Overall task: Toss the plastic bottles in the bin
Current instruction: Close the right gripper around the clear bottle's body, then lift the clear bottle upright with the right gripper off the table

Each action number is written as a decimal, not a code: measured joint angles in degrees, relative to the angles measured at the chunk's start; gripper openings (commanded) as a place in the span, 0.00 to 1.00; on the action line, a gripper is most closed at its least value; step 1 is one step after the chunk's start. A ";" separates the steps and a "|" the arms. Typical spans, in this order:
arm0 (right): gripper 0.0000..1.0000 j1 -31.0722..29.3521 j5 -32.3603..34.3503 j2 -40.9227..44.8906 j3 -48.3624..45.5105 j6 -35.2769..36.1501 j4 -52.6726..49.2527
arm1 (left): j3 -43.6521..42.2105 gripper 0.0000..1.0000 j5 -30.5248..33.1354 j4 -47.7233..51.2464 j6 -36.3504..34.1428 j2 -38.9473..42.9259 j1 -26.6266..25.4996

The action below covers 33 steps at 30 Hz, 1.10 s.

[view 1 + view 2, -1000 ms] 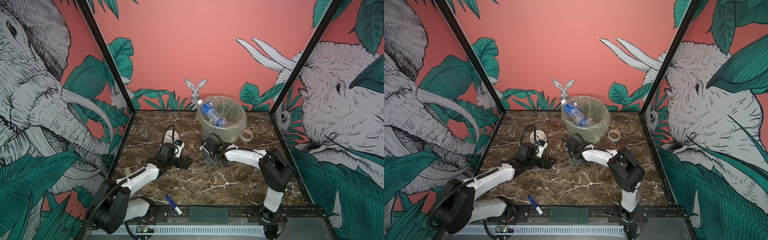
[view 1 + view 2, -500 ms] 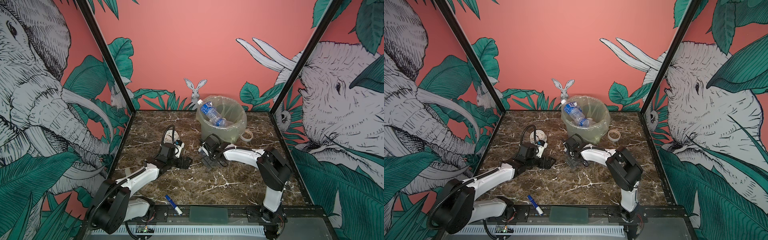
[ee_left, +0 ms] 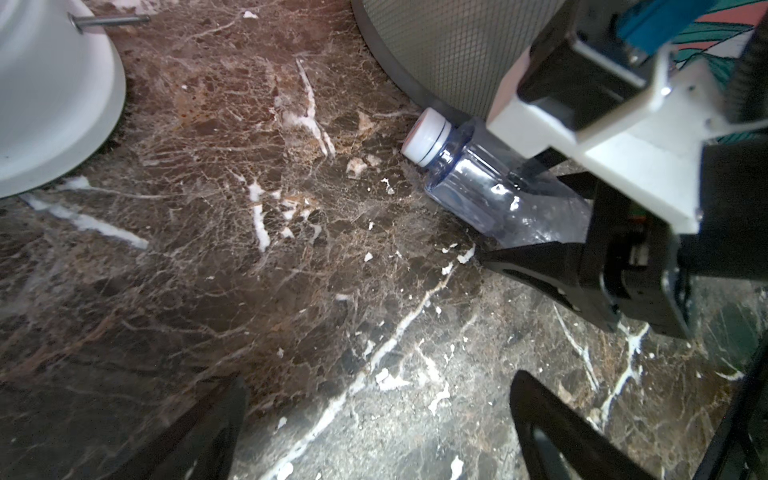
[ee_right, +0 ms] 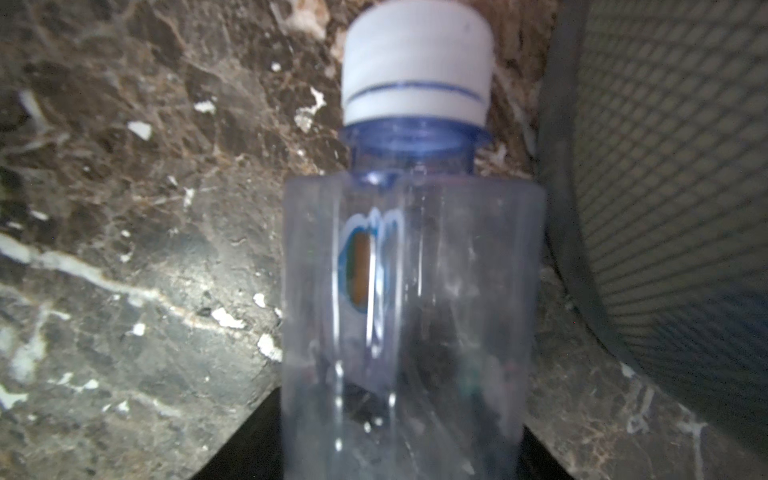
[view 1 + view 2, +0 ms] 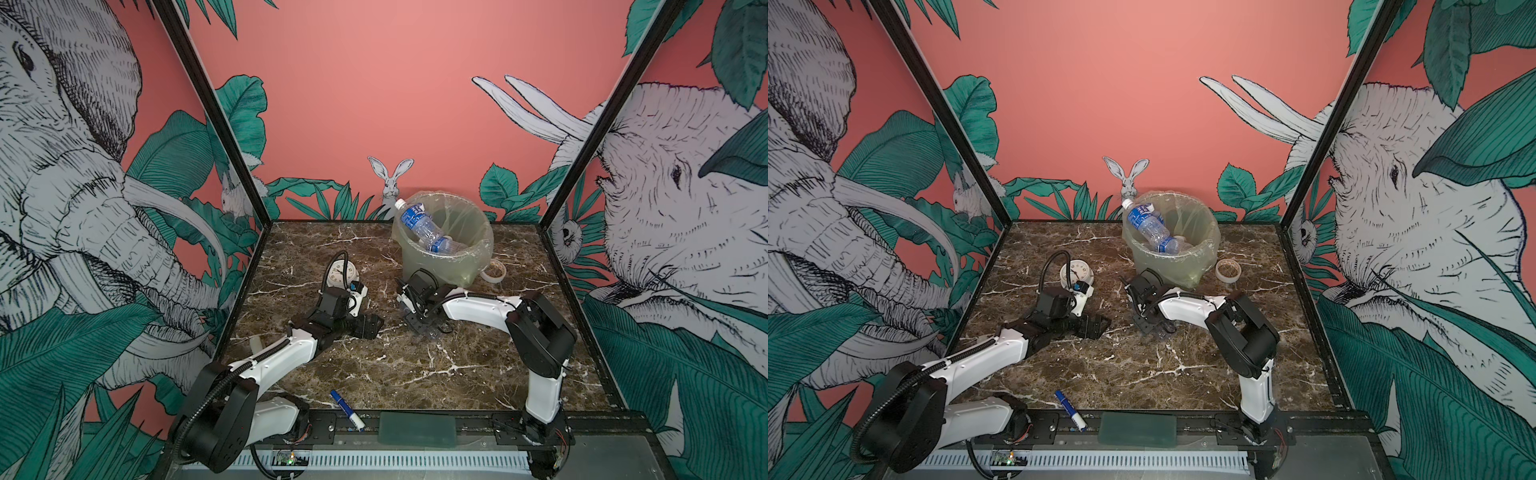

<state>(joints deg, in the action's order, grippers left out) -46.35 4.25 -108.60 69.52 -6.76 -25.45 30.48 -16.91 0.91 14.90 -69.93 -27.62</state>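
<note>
2 bottles (image 5: pixel 417 222) showing in 1 bin (image 5: pixel 440 270), upper centre. 1 bottle (image 3: pixel 498 195) on bench (image 5: pixel 395 365) at bin base, mid-frame, clenched in R claw (image 5: pixel 427 327). L claw (image 3: pixel 378 386) released. 1 clock (image 5: pixel 341 272), 1 tape roll (image 5: pixel 493 271), 1 marker (image 5: pixel 347 409).

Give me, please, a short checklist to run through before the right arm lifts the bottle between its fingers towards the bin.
1. Grip: the right gripper is closed against both sides of the bottle: ok.
2. Firmness of that grip: cannot tell.
3. White cap on the neck: ok.
4. Left gripper open, empty and apart from the bottle: ok.
5. Bin upright, its lined mouth open: ok.
6. Room inside: two bottles already lie there, one poking above the rim, with free space beside them: ok.
</note>
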 measured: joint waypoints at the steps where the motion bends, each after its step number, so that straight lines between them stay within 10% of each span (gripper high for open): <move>1: 0.56 0.00 -0.15 0.42 -0.52 -0.11 0.24 | 0.00 1.00 0.00 0.00 0.00 0.00 0.00; 33: 0.51 -4.09 4.50 62.82 -33.24 -10.69 0.15 | 2.40 0.99 -1.75 -0.81 0.33 -3.91 0.00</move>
<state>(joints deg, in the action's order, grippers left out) -50.43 8.75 -45.78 36.27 -17.45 -25.30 32.88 -18.65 0.10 15.22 -73.84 -27.62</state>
